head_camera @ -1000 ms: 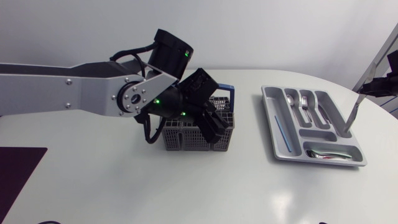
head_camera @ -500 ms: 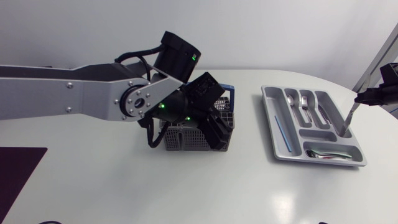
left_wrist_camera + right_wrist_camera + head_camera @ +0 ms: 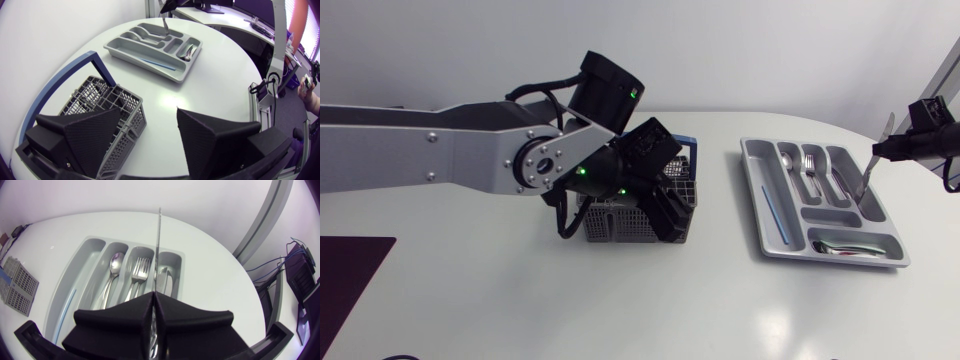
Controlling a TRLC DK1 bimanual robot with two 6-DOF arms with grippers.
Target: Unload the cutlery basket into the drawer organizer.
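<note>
Left hand: your two matte black wedge fingers stand wide apart and hold nothing. In the left wrist view one finger is over the corner of the cutlery basket, and the other is beside it, over the bare counter.
Right hand: your broad fingers are pressed close together on the handle of a knife.
Knife: thin, flat, shiny metal. It points straight ahead of your right hand. In the head view it is tilted, with the tip low over the outer narrow compartments of the drawer organizer. You cannot tell from the views if the tip touches the tray.
Cutlery basket: dark grey plastic box with grid walls and square cells, and a blue hoop handle. It stands on the counter under your left arm, well apart from the organizer.
Drawer organizer: smooth light grey plastic tray with rounded compartments.
Inside the organizer: a metal spoon, then a fork in the next compartment, then more cutlery under the knife. A thin blue stick lies in the long side compartment.
Counter: white, smooth, with a rounded edge.
</note>
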